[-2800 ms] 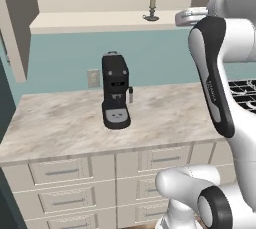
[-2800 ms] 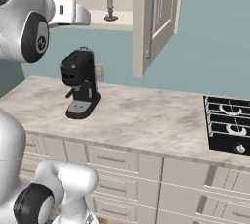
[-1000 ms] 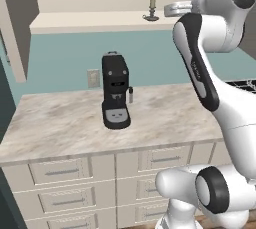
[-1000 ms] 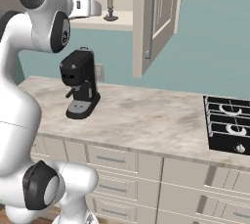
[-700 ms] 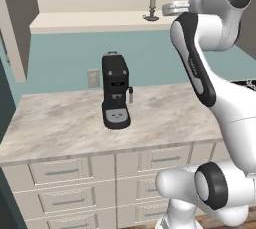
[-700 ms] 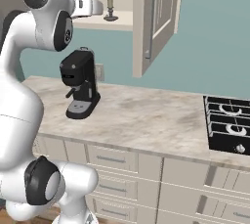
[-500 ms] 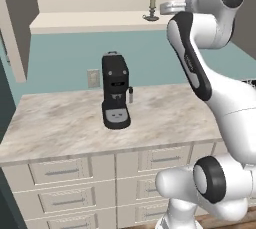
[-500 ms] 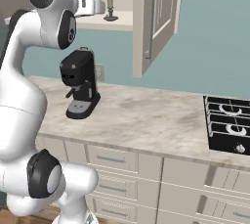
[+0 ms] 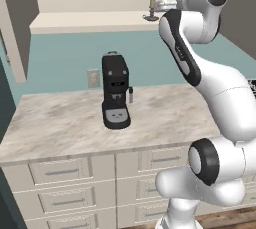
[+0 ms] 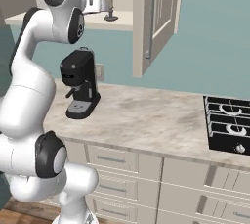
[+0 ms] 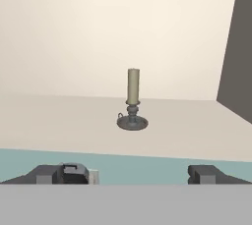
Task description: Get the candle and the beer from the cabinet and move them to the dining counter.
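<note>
One candle [image 11: 133, 100] is what I have in front of the hand, upright in its small dark holder on the light shelf of the cabinet [image 9: 95, 20], standing alone and a little back from the shelf's front edge. In the hand view it sits near the middle, between my two fingertips [image 11: 64, 174], and the jaws stand wide apart with nothing between them. Going left to right in the left base view, I see a cabinet door edge at the far left, then the black coffee machine [image 9: 115, 98] on the marbled desk [image 9: 60, 123] with a wall socket [image 9: 93, 78] just behind it to the left, then the candle up on the shelf, and right beside it the gripper [image 9: 161, 7], reaching in at shelf height, close to the candle but not touching it. In the right base view the arm rises at the left, the open cabinet door [image 10: 156, 20] hangs right of the candle, and a stove burner [image 10: 228, 123] lies at the far right of the desk.
</note>
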